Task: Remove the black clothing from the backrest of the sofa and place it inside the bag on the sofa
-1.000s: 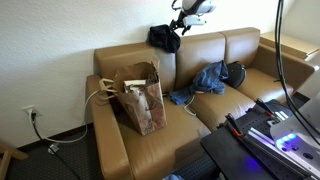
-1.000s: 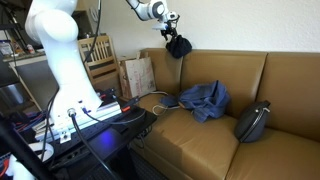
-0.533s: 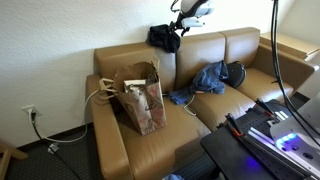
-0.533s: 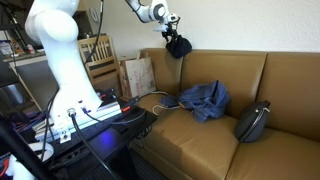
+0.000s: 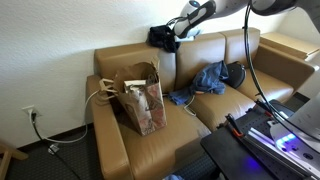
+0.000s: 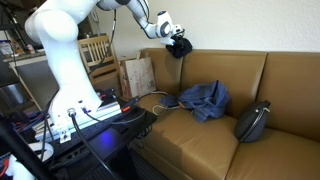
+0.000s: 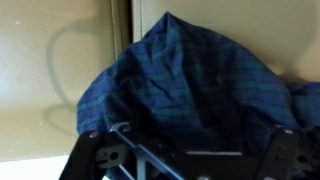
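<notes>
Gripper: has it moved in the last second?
Yes. The gripper has come down toward the black clothing, closer to the top of the sofa backrest.

The bag (image 5: 145,105) stands open-topped with free air above; a blue garment (image 5: 207,79) crowds the sofa (image 5: 120,58) seat nearby.

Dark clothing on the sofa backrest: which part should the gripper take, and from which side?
Probably the raised hump of the clothing, approached from above: it lies bunched on top of the backrest, so the folds stand up for the open gripper to pinch.
</notes>
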